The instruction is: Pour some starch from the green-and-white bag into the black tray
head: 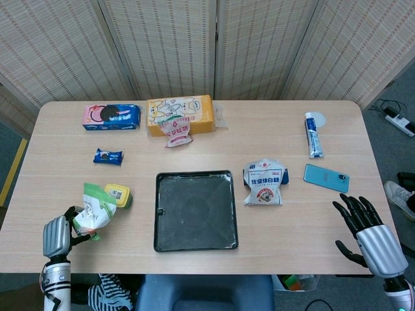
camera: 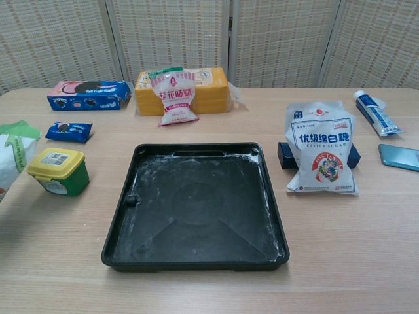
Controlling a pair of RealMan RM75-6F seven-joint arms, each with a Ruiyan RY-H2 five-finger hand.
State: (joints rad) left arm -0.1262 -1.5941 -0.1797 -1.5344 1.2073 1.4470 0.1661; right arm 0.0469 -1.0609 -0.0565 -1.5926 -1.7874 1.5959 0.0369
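My left hand (head: pixel 57 234) grips the green-and-white starch bag (head: pixel 92 209) at the table's front left, lifted off the surface and tilted. In the chest view only the bag's top (camera: pixel 12 152) shows at the left edge; the hand is out of that frame. The black tray (head: pixel 195 210) (camera: pixel 196 206) lies flat at the front centre, dusted with white powder, well to the right of the bag. My right hand (head: pixel 368 231) hovers open over the table's front right corner, fingers spread, holding nothing.
A yellow-lidded green tub (head: pixel 118 195) (camera: pixel 59 171) stands beside the bag. A white sugar bag (head: pixel 264 182) lies right of the tray, with a phone (head: pixel 326 177) and toothpaste tube (head: pixel 313 135) further right. Cookie packs (head: pixel 111 116) and a yellow box (head: pixel 179 115) line the back.
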